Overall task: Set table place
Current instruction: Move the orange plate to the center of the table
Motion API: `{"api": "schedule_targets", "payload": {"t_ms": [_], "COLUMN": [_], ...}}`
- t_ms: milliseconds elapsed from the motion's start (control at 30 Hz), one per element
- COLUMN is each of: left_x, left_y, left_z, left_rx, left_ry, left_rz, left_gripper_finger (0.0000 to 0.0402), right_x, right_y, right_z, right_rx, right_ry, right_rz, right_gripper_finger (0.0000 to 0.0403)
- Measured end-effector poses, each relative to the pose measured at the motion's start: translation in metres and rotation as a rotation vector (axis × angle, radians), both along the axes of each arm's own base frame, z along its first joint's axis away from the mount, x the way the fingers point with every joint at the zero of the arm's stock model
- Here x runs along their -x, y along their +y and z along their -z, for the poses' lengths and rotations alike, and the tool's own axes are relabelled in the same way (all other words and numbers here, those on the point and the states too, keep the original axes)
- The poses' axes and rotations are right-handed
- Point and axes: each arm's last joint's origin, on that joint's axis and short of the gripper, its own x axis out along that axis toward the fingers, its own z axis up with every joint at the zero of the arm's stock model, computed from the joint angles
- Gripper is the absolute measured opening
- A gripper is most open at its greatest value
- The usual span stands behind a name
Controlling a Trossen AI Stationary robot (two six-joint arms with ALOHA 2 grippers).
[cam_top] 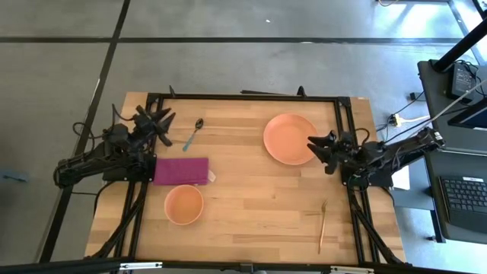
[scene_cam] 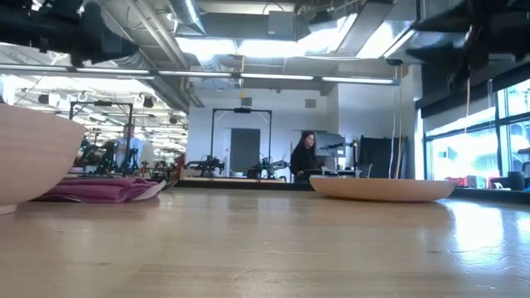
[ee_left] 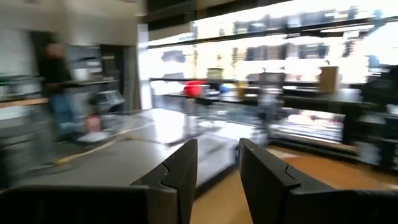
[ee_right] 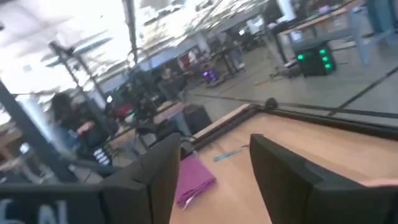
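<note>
The salmon-orange plate [cam_top: 289,138] lies flat toward the table's far right. The matching bowl [cam_top: 183,204] stands near the left front, and the magenta folded napkin [cam_top: 181,171] lies just beyond it. The blue-handled spoon [cam_top: 192,135] rests flat past the napkin. The gold fork [cam_top: 323,226] lies near the right front edge. My left gripper [cam_top: 166,122] hovers open at the far left, left of the spoon. My right gripper [cam_top: 313,148] is open beside the plate's right rim, touching nothing. The right wrist view shows the napkin [ee_right: 193,180] and spoon [ee_right: 227,154] ahead.
The light wood table [cam_top: 251,198] has a black frame [cam_top: 243,97] around it. Bare wood stretches between bowl and fork. In the low view the bowl [scene_cam: 25,153], napkin [scene_cam: 99,190] and plate [scene_cam: 381,189] stand before a room with people at desks.
</note>
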Motion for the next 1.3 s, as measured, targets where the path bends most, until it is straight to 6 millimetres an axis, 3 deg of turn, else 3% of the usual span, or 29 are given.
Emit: {"api": "schedule_targets", "payload": {"t_ms": [67, 200, 433, 633, 900, 1067, 1300], "left_x": [-0.001, -0.002, -0.003, -0.013, -0.035, -0.042, -0.043], "left_y": [-0.002, -0.001, -0.003, -0.001, 0.007, 0.009, 0.01], "left_z": [-0.002, -0.006, -0.026, -0.066, -0.108, -0.118, -0.117], "left_rx": [-0.018, -0.033, -0.016, 0.015, 0.056, 0.058, 0.067], "left_ry": [-0.012, -0.051, 0.028, 0.12, 0.207, 0.212, 0.232], "left_rz": [0.083, 0.06, 0.134, 0.176, 0.158, 0.159, 0.16], "left_gripper_finger": [0.011, 0.011, 0.011, 0.011, 0.011, 0.011, 0.011], "right_x": [0.0, -0.004, -0.03, -0.061, -0.1, -0.116, -0.129], "right_y": [0.001, 0.002, 0.006, 0.004, -0.007, -0.016, -0.026], "right_z": [-0.016, -0.048, -0.058, -0.046, -0.006, 0.017, 0.04], "right_rx": [0.055, 0.18, 0.215, 0.189, 0.078, 0.029, -0.082], "right_ry": [0.018, 0.09, 0.434, 0.651, 0.873, 0.972, 1.038], "right_rz": [-0.02, -0.023, 0.051, 0.085, -0.018, -0.05, -0.075], "right_gripper_finger": [0.0191, 0.019, 0.019, 0.019, 0.019, 0.019, 0.019]}}
